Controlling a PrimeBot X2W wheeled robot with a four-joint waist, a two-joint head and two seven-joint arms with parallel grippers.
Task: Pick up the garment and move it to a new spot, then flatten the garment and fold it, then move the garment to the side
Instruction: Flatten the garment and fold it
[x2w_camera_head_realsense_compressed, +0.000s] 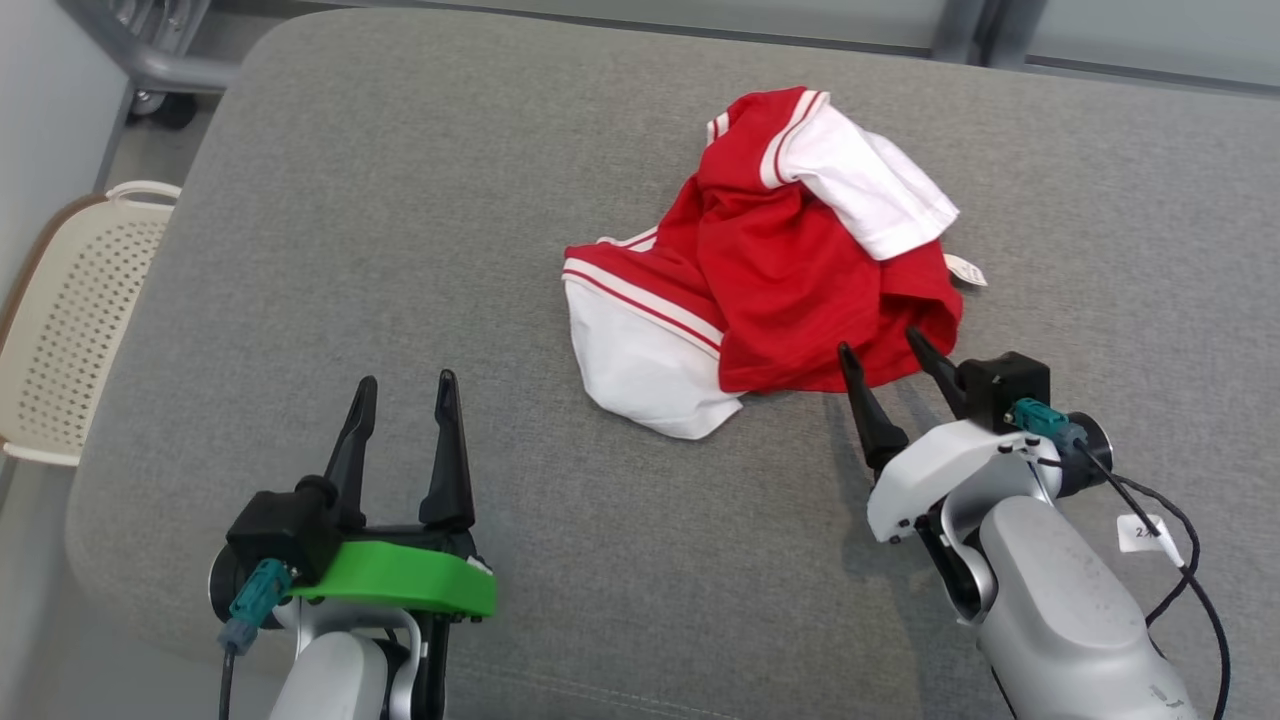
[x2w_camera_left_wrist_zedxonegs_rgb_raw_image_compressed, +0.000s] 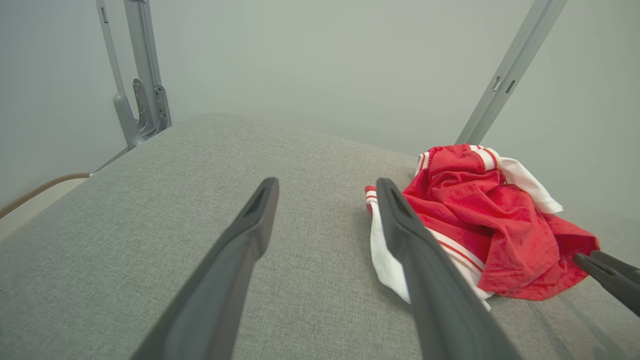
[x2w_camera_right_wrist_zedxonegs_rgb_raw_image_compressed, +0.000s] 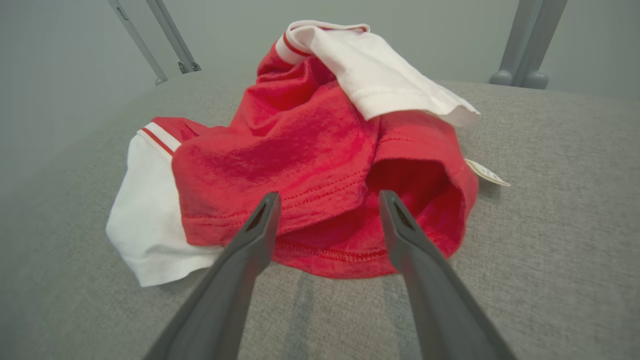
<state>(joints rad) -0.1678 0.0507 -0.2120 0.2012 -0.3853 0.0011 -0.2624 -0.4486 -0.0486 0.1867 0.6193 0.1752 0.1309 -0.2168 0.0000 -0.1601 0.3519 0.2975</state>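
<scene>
The garment (x2w_camera_head_realsense_compressed: 770, 270) is a red shirt with white sleeves and red-white striped trim, lying crumpled on the grey cushioned surface (x2w_camera_head_realsense_compressed: 400, 250). My right gripper (x2w_camera_head_realsense_compressed: 882, 352) is open at the garment's near right hem, its fingertips (x2w_camera_head_realsense_compressed: 848, 355) just at the red edge. In the right wrist view the garment (x2w_camera_right_wrist_zedxonegs_rgb_raw_image_compressed: 310, 150) lies straight ahead, and the open right gripper (x2w_camera_right_wrist_zedxonegs_rgb_raw_image_compressed: 327, 200) frames its red hem. My left gripper (x2w_camera_head_realsense_compressed: 405, 385) stands open and empty to the garment's left, well apart from it. From the left wrist, the garment (x2w_camera_left_wrist_zedxonegs_rgb_raw_image_compressed: 480, 225) lies to the right of the open left gripper (x2w_camera_left_wrist_zedxonegs_rgb_raw_image_compressed: 327, 187).
A cream perforated basket (x2w_camera_head_realsense_compressed: 70, 310) stands off the surface's left edge. A grey metal frame with a caster (x2w_camera_head_realsense_compressed: 160, 70) is at the far left corner, and frame posts (x2w_camera_right_wrist_zedxonegs_rgb_raw_image_compressed: 530, 45) rise behind the surface. A white label (x2w_camera_head_realsense_compressed: 965, 268) sticks out at the garment's right.
</scene>
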